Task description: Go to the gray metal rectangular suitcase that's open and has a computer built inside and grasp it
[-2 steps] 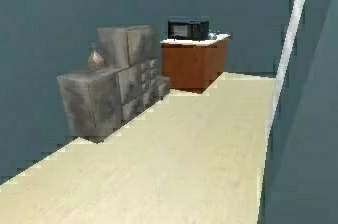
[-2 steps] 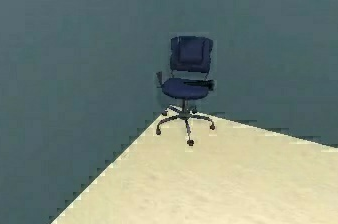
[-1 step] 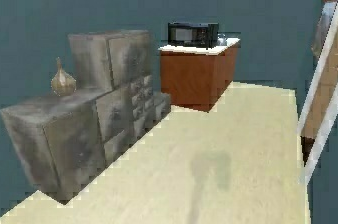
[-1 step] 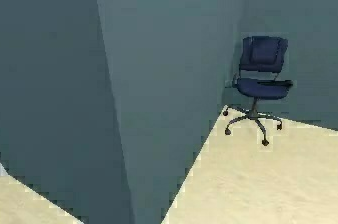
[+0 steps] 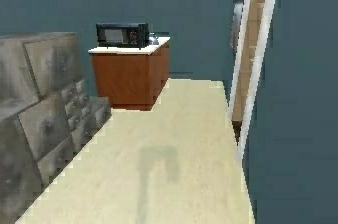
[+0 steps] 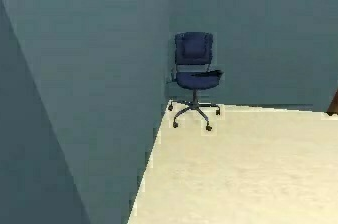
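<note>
Gripper state: I cannot tell. Suitcase whereabouts: I cannot tell either. Ahead, microwave [image 5: 122, 35] sits on wooden cabinet [image 5: 129, 78] backed against wall. Grey drawers [image 5: 39, 100] hug forward view's left, leaving floor [image 5: 172, 130] free for driving. Blue office chair [image 6: 195, 75] is tucked in corner.

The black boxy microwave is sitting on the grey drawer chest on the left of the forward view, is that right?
Not quite. In the forward view the black boxy microwave sits on the reddish-brown wooden cabinet with a white top, not on the grey drawer chest.
</note>
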Controlling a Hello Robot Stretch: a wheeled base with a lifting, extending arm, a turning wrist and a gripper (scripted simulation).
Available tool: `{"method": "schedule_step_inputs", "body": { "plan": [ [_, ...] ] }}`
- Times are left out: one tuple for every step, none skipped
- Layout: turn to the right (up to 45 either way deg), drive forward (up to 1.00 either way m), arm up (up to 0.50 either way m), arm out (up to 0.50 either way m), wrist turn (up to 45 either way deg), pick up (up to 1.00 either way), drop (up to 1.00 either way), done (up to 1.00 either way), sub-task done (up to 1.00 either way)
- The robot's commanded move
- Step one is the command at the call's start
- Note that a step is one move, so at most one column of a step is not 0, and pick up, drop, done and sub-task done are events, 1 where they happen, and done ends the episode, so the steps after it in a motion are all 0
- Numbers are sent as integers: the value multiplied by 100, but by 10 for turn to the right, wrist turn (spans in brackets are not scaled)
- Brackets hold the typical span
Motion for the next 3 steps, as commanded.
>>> {"method": "schedule_step_inputs", "body": {
  "plan": [
    [0, 100, 0, 0, 0, 0, 0, 0, 0],
    [60, 0, 0, 0, 0, 0, 0, 0, 0],
    [0, 55, 0, 0, 0, 0, 0, 0, 0]
  ]
}}
